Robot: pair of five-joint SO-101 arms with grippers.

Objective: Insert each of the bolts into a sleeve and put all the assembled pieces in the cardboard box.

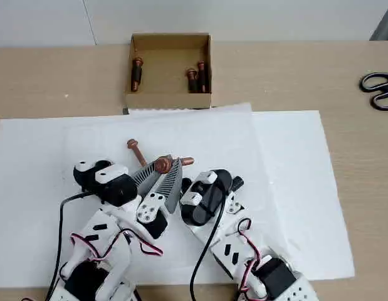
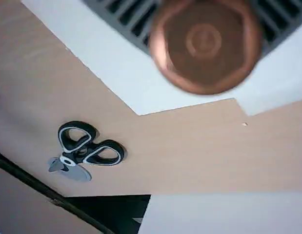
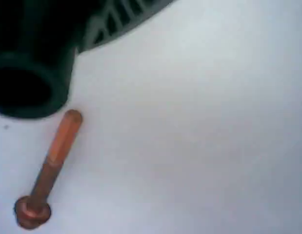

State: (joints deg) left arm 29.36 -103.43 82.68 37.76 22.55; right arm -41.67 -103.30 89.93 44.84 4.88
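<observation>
The high view is bright and evenly lit from overhead. The white paper [image 1: 294,188] throws the light back strongly and glares. The table [image 1: 56,75] around it takes the light more softly. Shadows are short and faint. A thin dark strip lies along the six o'clock wall of the cardboard box [image 1: 170,99], and deeper shade gathers under the arms toward six o'clock. In the left wrist view the bolt [image 2: 205,44] head carries a dull sheen. In the right wrist view the loose bolt [image 3: 48,165] casts hardly any shadow, and the sleeve [image 3: 29,83] sits nearly black.
</observation>
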